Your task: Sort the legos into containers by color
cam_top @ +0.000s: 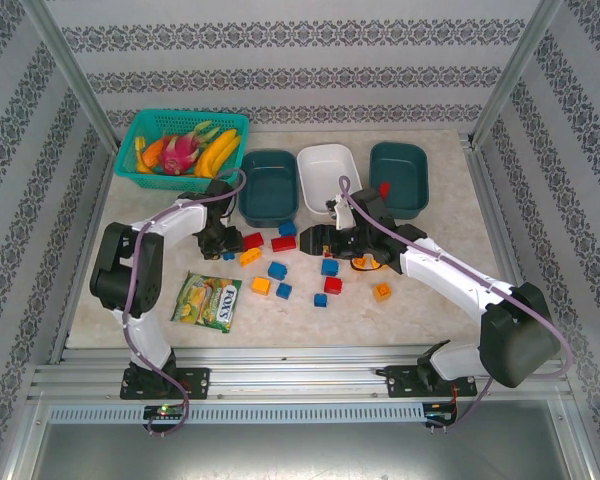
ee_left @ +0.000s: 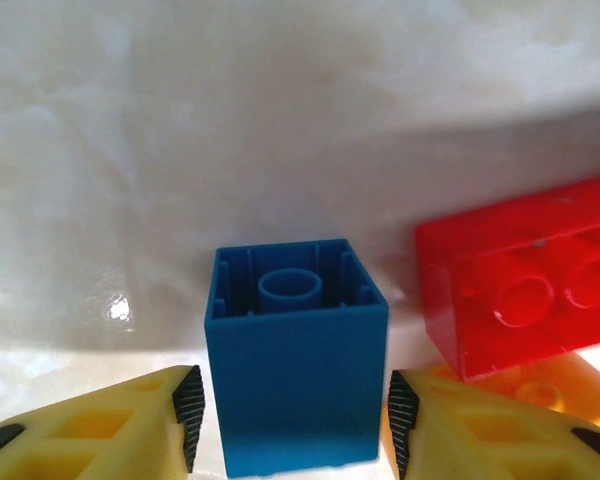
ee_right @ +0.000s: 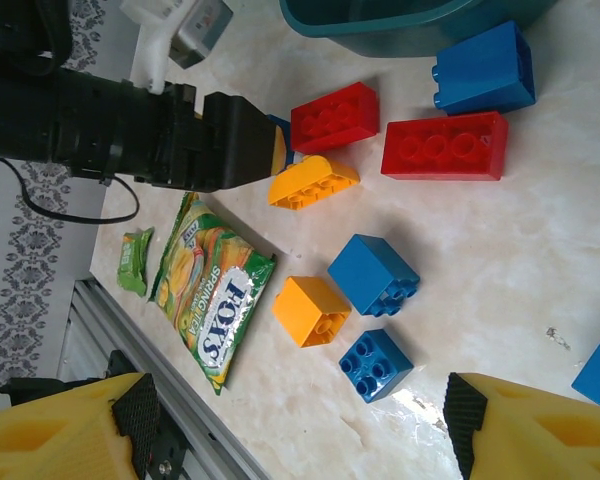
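Overhead, patterned wallpaper (cam_top: pixel 280 40) surrounds the marble table (cam_top: pixel 310 325).

Patterned wallpaper walls (cam_top: pixel 280 40), marble-look tabletop (cam_top: pixel 420 320), alu frame posts (cam_top: pixel 72 70)

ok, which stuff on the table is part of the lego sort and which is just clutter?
Part of the job: red bricks, blue bricks, orange bricks, left teal tub, white tub, right teal tub.

Just lying about: green basket, toy fruit inside it, candy packet.
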Motion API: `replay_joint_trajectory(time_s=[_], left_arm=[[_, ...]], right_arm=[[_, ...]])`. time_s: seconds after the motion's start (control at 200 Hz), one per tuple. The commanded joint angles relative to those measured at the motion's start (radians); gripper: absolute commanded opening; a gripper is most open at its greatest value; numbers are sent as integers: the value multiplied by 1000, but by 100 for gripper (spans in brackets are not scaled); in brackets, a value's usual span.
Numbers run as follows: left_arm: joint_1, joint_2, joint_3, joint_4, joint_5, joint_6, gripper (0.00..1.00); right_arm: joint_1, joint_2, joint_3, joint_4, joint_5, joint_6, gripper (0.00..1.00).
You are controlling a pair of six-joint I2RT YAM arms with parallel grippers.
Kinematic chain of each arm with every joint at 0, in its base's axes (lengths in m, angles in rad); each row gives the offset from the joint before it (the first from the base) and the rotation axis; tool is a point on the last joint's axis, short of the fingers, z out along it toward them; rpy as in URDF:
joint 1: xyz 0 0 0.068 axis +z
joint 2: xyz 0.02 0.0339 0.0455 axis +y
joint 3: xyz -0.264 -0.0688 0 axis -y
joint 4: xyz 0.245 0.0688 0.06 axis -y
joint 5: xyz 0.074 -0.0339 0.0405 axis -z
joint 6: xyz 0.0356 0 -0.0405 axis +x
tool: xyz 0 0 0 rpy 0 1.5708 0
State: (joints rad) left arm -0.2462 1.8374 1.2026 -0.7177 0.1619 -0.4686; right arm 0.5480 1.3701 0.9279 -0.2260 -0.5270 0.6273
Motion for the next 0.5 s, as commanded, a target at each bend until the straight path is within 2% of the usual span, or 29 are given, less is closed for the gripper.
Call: replay_joint_trajectory(time_s=[0.0,0.135,0.235,0.355,0.495], left_arm=[[19,23,8,5,-31,33,50],[20,22,5,9,-65,54,39],[19,-5,2,0,-88,60,27],[20,-81,23,-53,-120,55,23],[15,-141,141,-130,-88,40,19]], right_arm=[[7,8,12,27,-25,10,77],[7,17,22,30,-30,8,78],[9,11,32,31,-18,2,84],[7,-28,46,50,22,13,97],[-17,-60,78,80,53,58,98]])
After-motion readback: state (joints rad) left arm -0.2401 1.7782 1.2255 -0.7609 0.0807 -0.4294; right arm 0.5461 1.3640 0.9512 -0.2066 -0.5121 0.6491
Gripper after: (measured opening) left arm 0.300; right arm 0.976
